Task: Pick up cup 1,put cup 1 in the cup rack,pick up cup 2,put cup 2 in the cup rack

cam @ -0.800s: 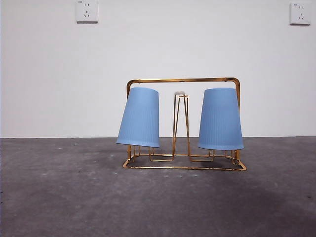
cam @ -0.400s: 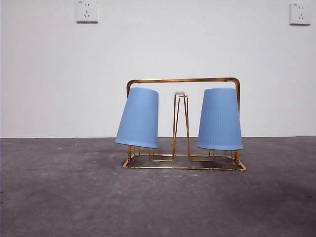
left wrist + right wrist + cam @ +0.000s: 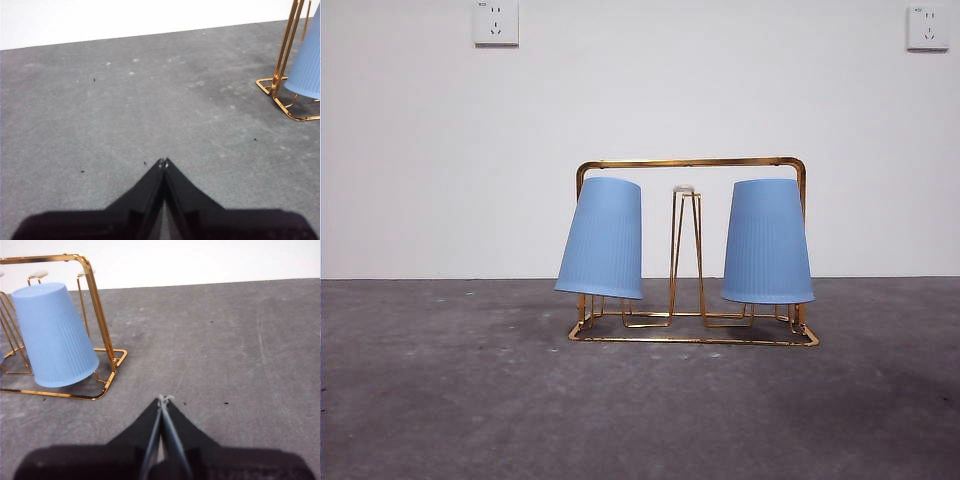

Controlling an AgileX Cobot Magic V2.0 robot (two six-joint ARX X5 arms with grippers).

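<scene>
Front view: cup rack [image 3: 692,163] sits center frame on the grey table [image 3: 440,400], with 2 blue cups hung upside down on its pegs, cup 1 [image 3: 602,238] left of center and tilted, cup 2 [image 3: 766,242] right of center, nearer upright. No arm in this view. Left wrist view: left gripper [image 3: 164,162] at bottom center, jaws closed tip to tip, holding nothing, rack corner and 1 cup edge at far right. Right wrist view: right gripper [image 3: 163,399] at bottom center, jaws pressed together and empty, rack with a cup at upper left, well apart. Task looks done. Risk: the tilted cup 1 looks less settled, so a table bump or arm swing could knock it off.
</scene>
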